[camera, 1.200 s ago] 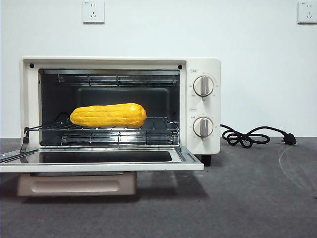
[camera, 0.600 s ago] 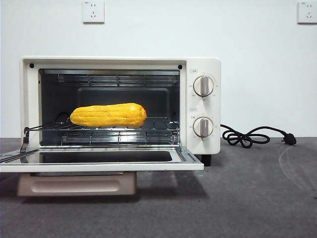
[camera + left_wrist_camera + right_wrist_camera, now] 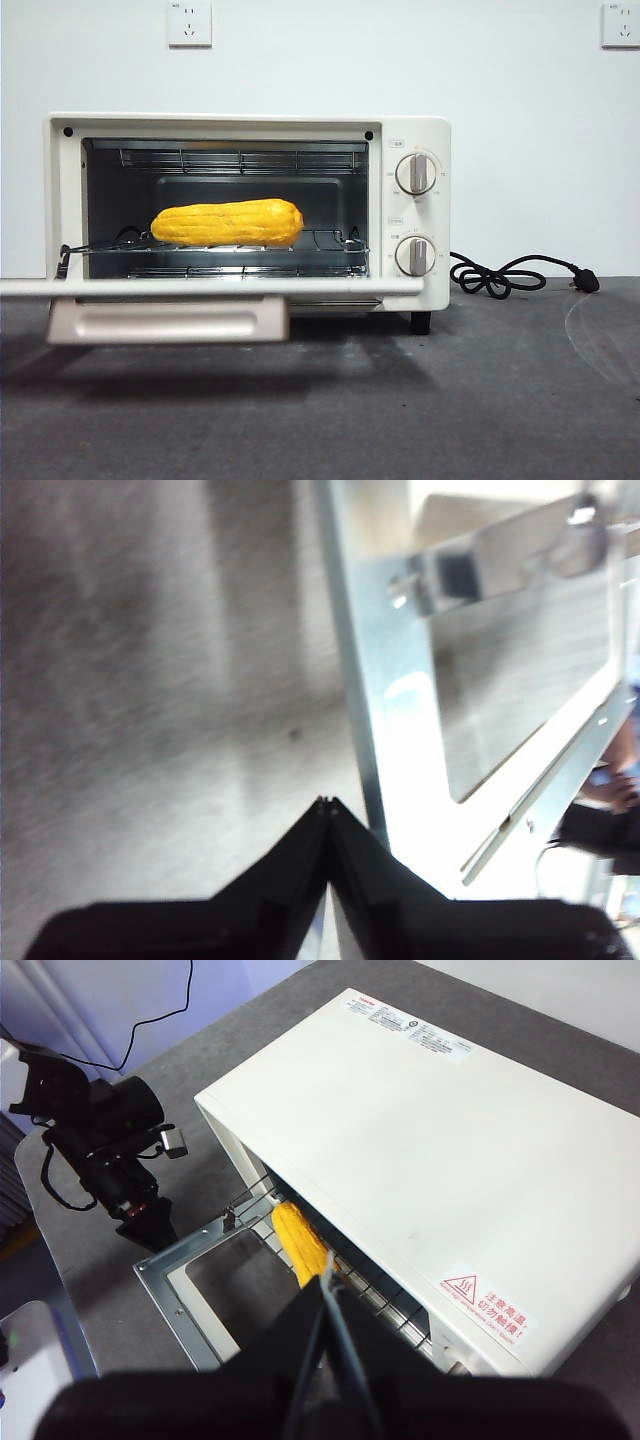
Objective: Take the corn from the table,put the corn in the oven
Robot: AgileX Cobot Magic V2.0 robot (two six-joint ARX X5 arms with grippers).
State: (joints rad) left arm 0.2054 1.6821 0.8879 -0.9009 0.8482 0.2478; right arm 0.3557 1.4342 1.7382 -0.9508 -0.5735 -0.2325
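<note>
On the grey table (image 3: pixel 500 400) the oven (image 3: pixel 415 215) stands door open, the corn (image 3: pixel 227 222) lying on its rack, left gripper (image 3: pixel 328 802) pressed together beside the door, right gripper (image 3: pixel 328 1278) together high above.

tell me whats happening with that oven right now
The corn already lies on the wire rack inside the oven, whose door is partly open, about level. The left claw, shut and empty, is right at the door's edge, apparently pushing it closed. The right claw, also shut and holding nothing, hangs above the oven, looking down on it. The corn is in; only shutting the door seems left.
</note>
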